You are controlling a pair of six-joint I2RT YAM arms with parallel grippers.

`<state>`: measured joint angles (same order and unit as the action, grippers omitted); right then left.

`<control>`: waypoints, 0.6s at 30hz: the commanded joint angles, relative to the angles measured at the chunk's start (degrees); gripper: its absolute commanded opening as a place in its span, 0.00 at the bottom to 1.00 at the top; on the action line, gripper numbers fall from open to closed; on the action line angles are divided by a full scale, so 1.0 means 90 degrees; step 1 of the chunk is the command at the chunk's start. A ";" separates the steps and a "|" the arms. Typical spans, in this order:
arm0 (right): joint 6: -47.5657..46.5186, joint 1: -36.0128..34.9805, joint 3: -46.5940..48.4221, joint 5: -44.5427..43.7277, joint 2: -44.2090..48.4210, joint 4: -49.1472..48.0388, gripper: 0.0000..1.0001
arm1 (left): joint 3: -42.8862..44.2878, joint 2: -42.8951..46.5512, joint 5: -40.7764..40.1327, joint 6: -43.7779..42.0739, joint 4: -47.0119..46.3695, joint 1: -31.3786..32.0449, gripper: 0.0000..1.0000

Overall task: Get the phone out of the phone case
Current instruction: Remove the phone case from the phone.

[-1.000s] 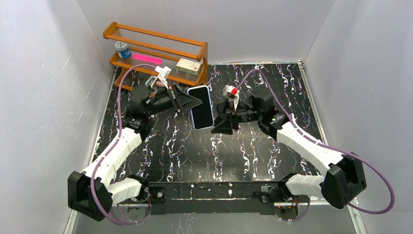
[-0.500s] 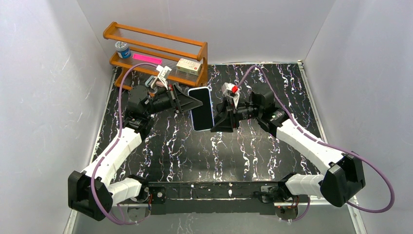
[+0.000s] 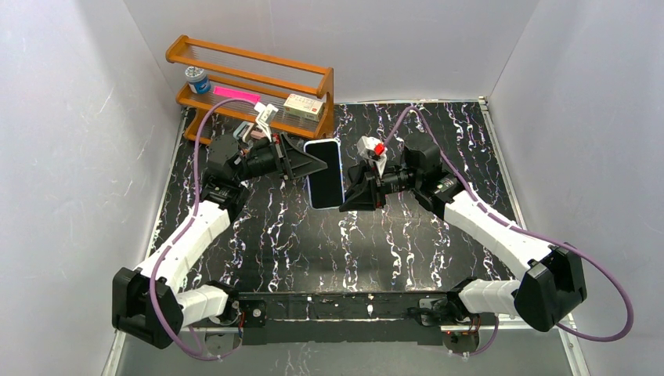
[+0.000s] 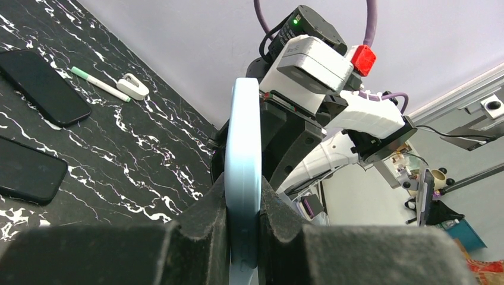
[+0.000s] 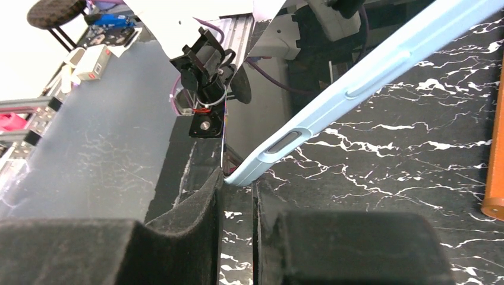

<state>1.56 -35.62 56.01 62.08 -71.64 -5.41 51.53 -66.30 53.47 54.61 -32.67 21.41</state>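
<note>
Top external: phone (image 3: 323,174) sits in its pale-blue phone case (image 4: 243,148), held in the air above mid-table (image 3: 407,235) | left gripper (image 4: 242,199) clamped on one long edge | right gripper (image 5: 239,178) fingers pinch the case's lower right corner | wooden rack (image 3: 250,86) behind, at far left.

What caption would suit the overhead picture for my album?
Left end effector clamps a blue-cased phone in midair; right end effector meets its near corner.

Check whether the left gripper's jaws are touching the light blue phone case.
Touching. The left wrist view shows the light blue phone case pinched edge-on in the left gripper, both jaws pressed against it.
</note>
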 commanded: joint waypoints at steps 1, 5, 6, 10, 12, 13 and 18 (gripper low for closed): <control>-0.1300 0.0003 0.0206 -0.0337 0.0159 -0.0161 0.01 | 0.0427 0.0002 0.0348 0.0483 -0.0256 0.0064 0.00; -0.2084 -0.0002 0.0384 -0.0521 0.0073 0.0159 0.01 | 0.0521 -0.0122 0.0577 0.0633 -0.0331 0.0134 0.00; -0.2253 0.0002 0.0476 -0.0543 0.0040 0.0230 0.01 | 0.0532 -0.0161 0.0619 0.0678 -0.0353 0.0140 0.00; -0.2810 -0.0003 0.0737 -0.0653 -0.0149 0.0453 0.01 | 0.0553 -0.0244 0.0712 0.0746 -0.0374 0.0150 0.00; -0.3068 0.0000 0.0852 -0.0713 -0.0232 0.0571 0.01 | 0.0559 -0.0276 0.0752 0.0762 -0.0374 0.0169 0.00; -0.3201 0.0002 0.0894 -0.0750 -0.0263 0.0589 0.01 | 0.0568 -0.0284 0.0769 0.0772 -0.0379 0.0172 0.00; -0.3454 0.0002 0.0822 -0.1533 -0.0276 0.0189 0.01 | 0.0605 -0.0314 0.0938 0.0822 -0.0413 0.0195 0.00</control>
<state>-22.61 -35.66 60.71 59.16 -73.56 4.21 54.30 -69.49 56.73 56.60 -34.92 21.43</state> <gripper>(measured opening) 0.249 0.125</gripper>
